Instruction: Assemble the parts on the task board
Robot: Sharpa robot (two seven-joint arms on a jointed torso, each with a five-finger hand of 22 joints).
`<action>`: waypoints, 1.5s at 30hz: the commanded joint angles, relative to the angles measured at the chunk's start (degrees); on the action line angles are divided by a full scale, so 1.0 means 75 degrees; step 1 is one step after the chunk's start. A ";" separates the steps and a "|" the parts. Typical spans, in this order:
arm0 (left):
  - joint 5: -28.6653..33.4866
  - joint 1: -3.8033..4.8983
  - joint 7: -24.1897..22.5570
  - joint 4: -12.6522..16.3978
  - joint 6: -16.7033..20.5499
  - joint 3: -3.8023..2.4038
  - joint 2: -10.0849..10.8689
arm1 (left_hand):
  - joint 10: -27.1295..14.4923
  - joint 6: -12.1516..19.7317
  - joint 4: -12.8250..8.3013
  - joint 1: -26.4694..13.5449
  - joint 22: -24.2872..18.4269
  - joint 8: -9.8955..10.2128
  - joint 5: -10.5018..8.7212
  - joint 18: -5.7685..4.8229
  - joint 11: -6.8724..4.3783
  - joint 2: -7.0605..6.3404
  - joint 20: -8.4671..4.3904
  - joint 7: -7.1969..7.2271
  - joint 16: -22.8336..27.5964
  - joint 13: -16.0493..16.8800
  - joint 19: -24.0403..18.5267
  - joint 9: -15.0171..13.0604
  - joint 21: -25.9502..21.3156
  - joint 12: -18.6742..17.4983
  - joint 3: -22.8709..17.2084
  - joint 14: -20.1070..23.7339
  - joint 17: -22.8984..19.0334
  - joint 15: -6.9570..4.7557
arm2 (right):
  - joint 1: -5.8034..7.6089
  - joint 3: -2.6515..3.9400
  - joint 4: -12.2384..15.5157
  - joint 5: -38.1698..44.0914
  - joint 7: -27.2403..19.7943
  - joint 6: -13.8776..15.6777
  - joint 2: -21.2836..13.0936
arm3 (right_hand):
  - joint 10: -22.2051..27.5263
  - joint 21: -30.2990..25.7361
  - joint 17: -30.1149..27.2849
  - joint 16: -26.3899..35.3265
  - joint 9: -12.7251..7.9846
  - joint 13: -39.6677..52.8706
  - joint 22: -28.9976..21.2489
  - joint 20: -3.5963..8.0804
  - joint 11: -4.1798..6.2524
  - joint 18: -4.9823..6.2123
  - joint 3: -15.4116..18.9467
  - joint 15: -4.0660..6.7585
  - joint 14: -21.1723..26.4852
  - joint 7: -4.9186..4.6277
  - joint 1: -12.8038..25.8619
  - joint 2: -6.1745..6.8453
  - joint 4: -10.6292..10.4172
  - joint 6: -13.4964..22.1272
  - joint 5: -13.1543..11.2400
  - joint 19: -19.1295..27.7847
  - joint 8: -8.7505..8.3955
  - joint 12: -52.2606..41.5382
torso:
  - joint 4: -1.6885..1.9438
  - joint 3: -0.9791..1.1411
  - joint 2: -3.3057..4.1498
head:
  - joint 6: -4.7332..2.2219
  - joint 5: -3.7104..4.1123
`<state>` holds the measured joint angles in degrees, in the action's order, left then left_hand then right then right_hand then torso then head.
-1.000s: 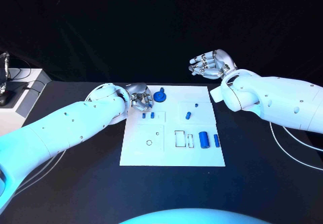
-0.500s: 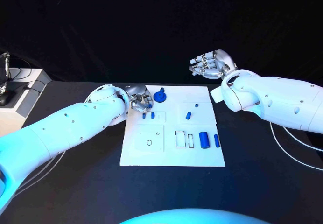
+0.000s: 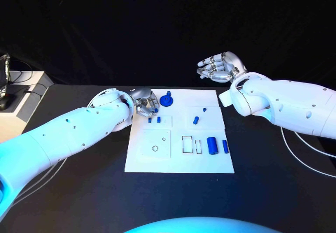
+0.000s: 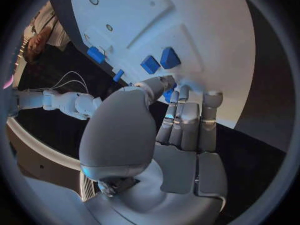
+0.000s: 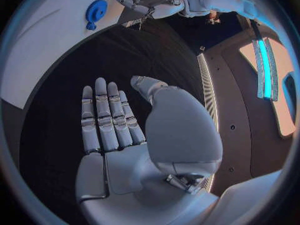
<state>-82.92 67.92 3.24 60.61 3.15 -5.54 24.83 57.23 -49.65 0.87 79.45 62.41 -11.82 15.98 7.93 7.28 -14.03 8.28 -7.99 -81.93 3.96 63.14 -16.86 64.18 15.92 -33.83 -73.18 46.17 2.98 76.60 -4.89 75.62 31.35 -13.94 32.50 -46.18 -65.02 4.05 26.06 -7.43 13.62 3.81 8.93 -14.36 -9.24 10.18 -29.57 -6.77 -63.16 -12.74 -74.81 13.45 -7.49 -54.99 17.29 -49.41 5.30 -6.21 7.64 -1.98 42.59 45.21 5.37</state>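
The white task board [image 3: 179, 160] lies mid-table. My left hand [image 3: 145, 104] hovers over its far-left corner, and thumb and fingertips are parted around a small blue part [image 4: 167, 94]. Just beside them sits a blue gear [image 3: 166, 100]. Two small blue parts [image 3: 154, 119] lie just in front of the hand, also seen as blue pieces [image 4: 160, 61] in the left wrist view. Near the middle lie a blue peg [image 3: 196, 119] and a tiny piece [image 3: 204, 109]. Two blue cylinders [image 3: 211, 145] rest at the right edge. My right hand [image 3: 220, 67] is raised behind the board, fingers spread and empty [image 5: 109, 130].
A raised white square with a ring and a small hole [image 3: 155, 144] and rectangular slots [image 3: 189, 144] occupy the board's near half. A grey stand with cables [image 3: 14, 94] sits at the table's far left. Black table surrounds the board.
My left hand has stayed at the board's far-left corner, fingers slightly more open. The right hand has stayed still.
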 commanded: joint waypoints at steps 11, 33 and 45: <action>0.0139 -0.0010 -0.0086 0.0206 0.0353 -0.0069 0.0193 | -0.0286 0.0064 -0.0031 -0.0035 -0.0200 0.0056 -0.0024 0.0102 0.0055 -0.0041 0.0061 0.0026 0.0061 0.0074 -0.0222 0.0008 -0.0209 0.0084 0.0113 0.0257 -0.0395 0.0065 | -0.0008 0.0002 -0.0044 0.0085 0.0058 -0.0347 -0.0015 | 0.0091 -0.0027 -0.0020 0.0064 0.0008 -0.0016 -0.0023 -0.0038 -0.0003 0.0059 0.0038 -0.0041 -0.0002 -0.0017 -0.0020 -0.0023 0.0035 -0.0044 0.0017 -0.0009 0.0023 0.0033 | -0.0004 0.0003 -0.0005 | -0.0039 0.0000; 0.6403 -0.0261 -0.2259 0.0571 0.0287 -0.0928 0.1491 | -0.0949 -0.0263 0.0248 0.0063 -0.1768 -0.0011 0.0003 0.0346 0.0141 0.0366 0.0195 -0.0450 0.2124 0.0202 -0.2018 0.0024 -0.2299 0.1276 0.0387 0.2609 -0.3658 0.0161 | -0.0251 -0.0043 -0.0400 0.5653 0.1941 -0.2587 -0.0181 | -0.0702 0.2656 0.2708 -0.4709 -0.0005 -0.0008 0.1552 0.1338 0.0502 -0.0045 0.0686 0.0874 -0.3120 0.0436 -0.0589 -0.0380 0.0976 -0.0550 -0.0168 -0.2806 0.0177 0.0159 | 0.0017 -0.0038 -0.0100 | -0.0209 0.0327; 0.9053 -0.0860 -0.2882 0.1918 0.0221 -0.0985 0.2496 | -0.0360 -0.0297 0.0377 -0.0053 -0.2010 -0.0052 -0.0004 0.0357 -0.0034 0.0414 0.0085 -0.0346 0.2169 0.0294 -0.1701 0.0031 -0.2537 0.1695 0.0659 0.2324 -0.3715 0.0024 | -0.0545 -0.0050 -0.0160 0.8260 0.2866 -0.1928 -0.0240 | -0.0478 0.3848 0.5888 -0.8998 -0.0031 -0.0017 0.2742 0.1270 0.0512 0.0002 0.0063 0.0839 -0.3240 0.0464 -0.0365 -0.0026 0.0763 -0.0703 -0.0719 -0.2788 0.0169 0.0361 | 0.0047 -0.0050 -0.0109 | -0.0286 0.0549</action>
<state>-23.62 61.74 -14.64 73.96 5.30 -12.80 43.19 54.20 -51.82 3.63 79.78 47.38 -11.83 16.14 9.74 6.87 -10.99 8.81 -10.96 -65.84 6.10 49.96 -16.67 45.54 28.33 -29.31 -55.40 18.38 3.18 72.76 -5.26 74.19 83.74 3.89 16.62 -48.02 -69.02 32.67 69.95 -74.59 13.30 3.74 29.38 -4.61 -5.34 10.18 -29.05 -0.21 -83.85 -9.34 -77.33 12.85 -1.59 -59.83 12.04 -70.18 6.61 -3.68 7.84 -2.30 41.79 43.15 9.14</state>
